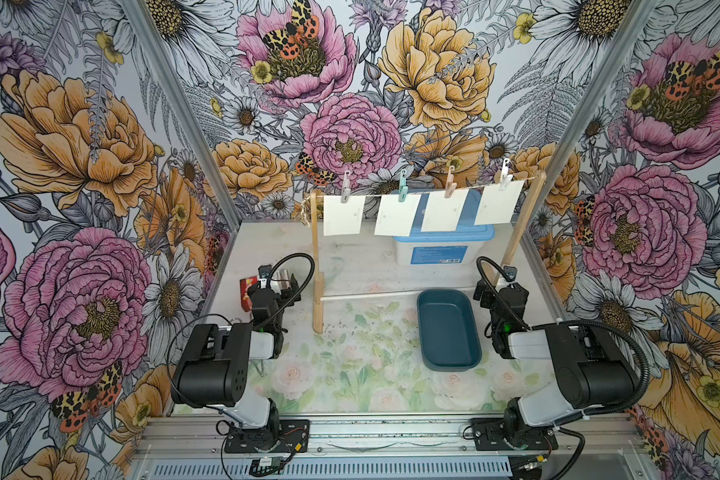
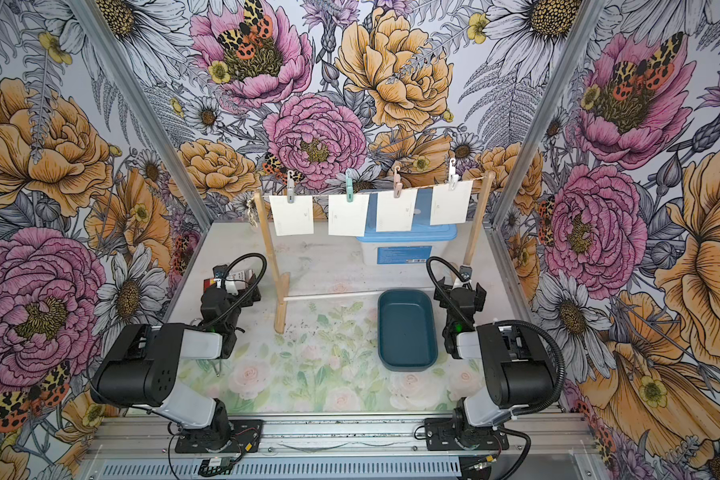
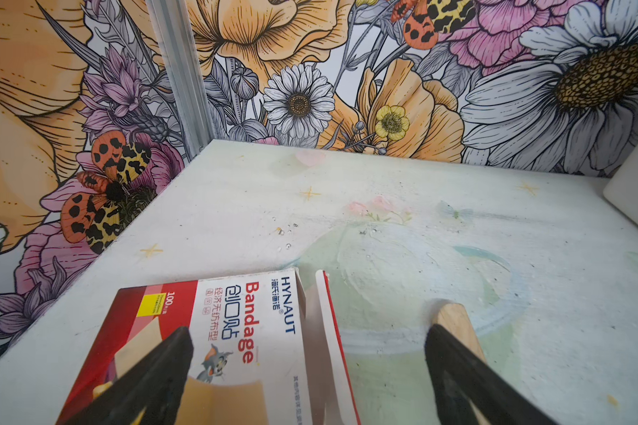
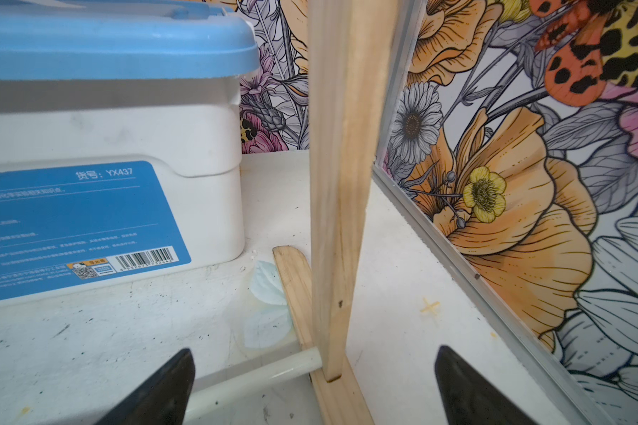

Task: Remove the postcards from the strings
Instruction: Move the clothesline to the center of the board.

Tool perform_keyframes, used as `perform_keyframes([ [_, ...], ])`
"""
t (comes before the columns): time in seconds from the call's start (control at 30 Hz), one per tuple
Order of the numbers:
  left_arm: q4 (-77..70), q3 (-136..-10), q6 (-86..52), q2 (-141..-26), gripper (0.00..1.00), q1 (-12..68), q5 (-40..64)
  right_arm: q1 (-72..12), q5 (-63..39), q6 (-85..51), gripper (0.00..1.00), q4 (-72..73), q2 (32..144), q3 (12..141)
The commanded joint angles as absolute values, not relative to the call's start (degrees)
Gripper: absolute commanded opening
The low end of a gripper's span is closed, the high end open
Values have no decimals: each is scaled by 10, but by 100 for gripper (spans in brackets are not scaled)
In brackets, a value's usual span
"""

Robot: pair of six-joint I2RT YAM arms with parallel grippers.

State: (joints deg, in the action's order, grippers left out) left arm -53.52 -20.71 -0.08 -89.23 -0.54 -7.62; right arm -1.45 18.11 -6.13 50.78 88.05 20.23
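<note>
Nothing done yet: all four postcards (image 1: 344, 215) hang clipped to the string (image 1: 373, 195), none in the tray (image 1: 448, 330) below it, all four left to pull; left gripper (image 3: 308, 335) and right gripper (image 4: 315, 353) both wide open, empty, parked well below the string at either end.

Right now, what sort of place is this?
Likely a robot test booth: two arms mounted on a metal rail, floral-printed walls closing in the table, postcards pegged to a string as props.
</note>
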Motion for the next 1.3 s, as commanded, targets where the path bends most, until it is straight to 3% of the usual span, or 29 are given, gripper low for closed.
perform_keyframes([
  [0.0, -542, -211, -10, -885, 99, -10, -68, -12, 174, -60, 100, 518, 878, 214],
  [0.3, -553, -186, -18, -842, 99, -6, -109, -17, 166, -50, 100, 470, 834, 219],
  [0.6, -260, -277, -93, -680, 99, 1, -207, -10, 159, -122, 99, 278, 650, 249],
  [0.73, -149, -322, -155, -635, 99, -7, -161, 5, 110, -208, 99, 182, 586, 274],
  [0.8, -107, -336, -246, -615, 99, -20, -128, 28, 103, -308, 99, 68, 558, 304],
  [0.9, -70, -336, -362, -585, 99, -50, -31, 87, -26, -347, 99, 59, 547, 308],
  [1.0, -104, -306, -381, -548, 99, -56, 45, 117, -64, -378, 94, 53, 534, 305],
  [1.13, -33, -318, -387, -506, 88, -42, 97, 167, -101, -415, 91, -3, 519, 325],
  [1.27, 32, -339, -363, -481, 76, 34, 111, 231, -183, -448, 82, -14, 558, 355],
])
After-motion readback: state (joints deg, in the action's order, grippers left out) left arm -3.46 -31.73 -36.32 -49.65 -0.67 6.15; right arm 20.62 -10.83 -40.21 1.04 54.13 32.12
